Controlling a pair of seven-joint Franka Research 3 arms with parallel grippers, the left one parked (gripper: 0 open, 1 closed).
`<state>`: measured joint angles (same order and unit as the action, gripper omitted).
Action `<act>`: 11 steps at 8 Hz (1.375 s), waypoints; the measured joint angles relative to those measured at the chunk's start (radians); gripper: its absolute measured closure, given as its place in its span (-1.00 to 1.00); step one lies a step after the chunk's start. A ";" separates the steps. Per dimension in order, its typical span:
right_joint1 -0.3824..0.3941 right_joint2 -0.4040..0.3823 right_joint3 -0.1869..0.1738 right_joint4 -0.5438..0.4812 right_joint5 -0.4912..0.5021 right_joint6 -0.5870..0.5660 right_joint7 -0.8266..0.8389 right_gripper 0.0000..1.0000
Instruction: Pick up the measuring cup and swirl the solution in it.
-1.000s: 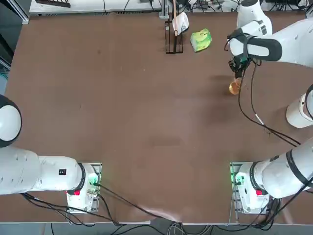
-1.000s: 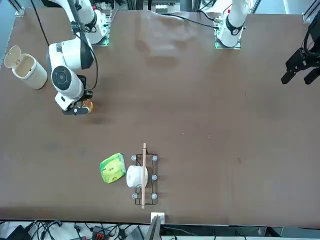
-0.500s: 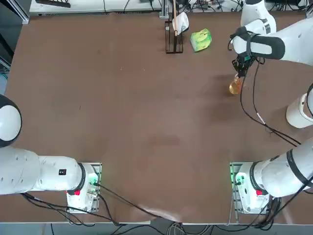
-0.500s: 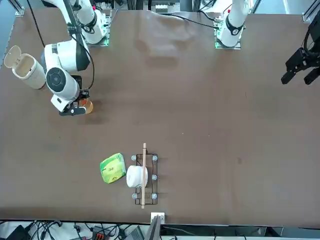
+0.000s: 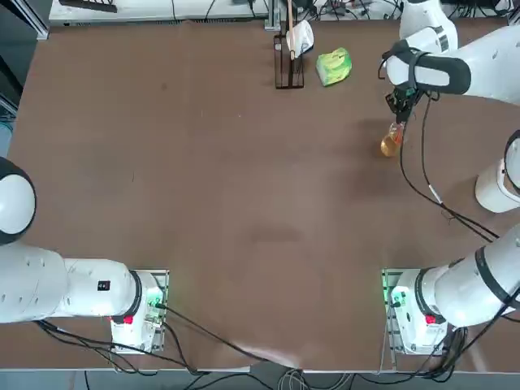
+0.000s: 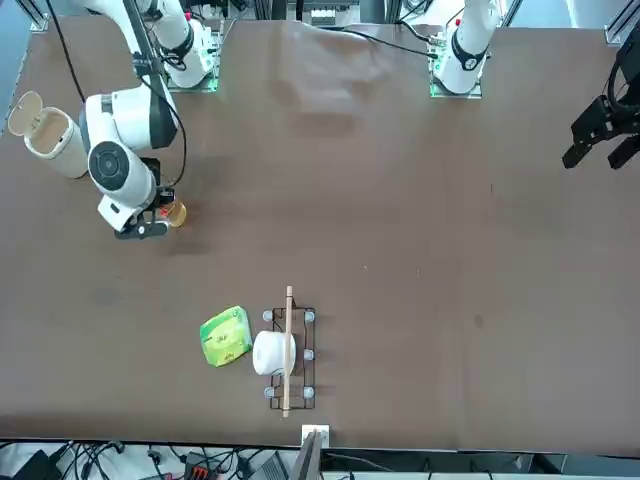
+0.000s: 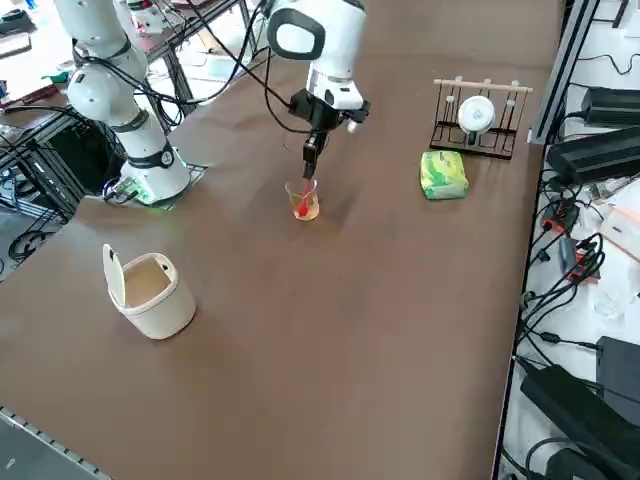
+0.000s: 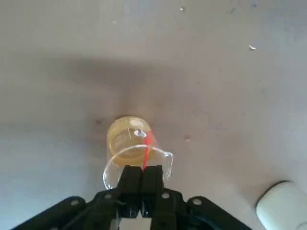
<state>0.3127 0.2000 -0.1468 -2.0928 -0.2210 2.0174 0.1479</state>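
Well inside the table's (image 7: pixel 330 370) edges, right tool (image 8: pixel 142 170) clenched, at measuring cup's (image 8: pixel 132 139) rim

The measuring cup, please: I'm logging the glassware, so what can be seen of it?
The cup is clear with a flared rim, looks like glass or plastic, and holds orange liquid. A thin red stick shows inside it. It is at the shut right pincer, whose tips meet at its rim.

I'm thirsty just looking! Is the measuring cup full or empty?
Partly filled: orange liquid sits in the bottom of the clear measuring cup.
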 joint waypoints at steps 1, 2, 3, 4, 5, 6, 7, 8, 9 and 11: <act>0.002 0.006 0.002 0.005 0.016 0.003 0.008 0.96; 0.003 0.008 0.003 0.008 0.051 0.005 0.012 0.96; 0.004 0.010 0.004 0.011 0.083 0.006 0.012 0.96; 0.004 0.011 0.004 0.012 0.103 0.006 0.013 0.96; 0.004 0.011 0.005 0.012 0.110 0.003 0.013 0.96; 0.003 0.011 0.005 0.012 0.121 -0.017 0.013 0.96; 0.003 0.011 0.005 0.012 0.139 -0.047 0.013 0.96; 0.003 0.011 0.005 0.012 0.147 -0.072 0.013 0.96; 0.002 0.011 0.003 0.012 0.147 -0.086 0.011 0.96; 0.001 0.011 -0.001 0.013 0.127 -0.097 -0.024 0.96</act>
<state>0.3135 0.2107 -0.1482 -2.0802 -0.0942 1.9207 0.1242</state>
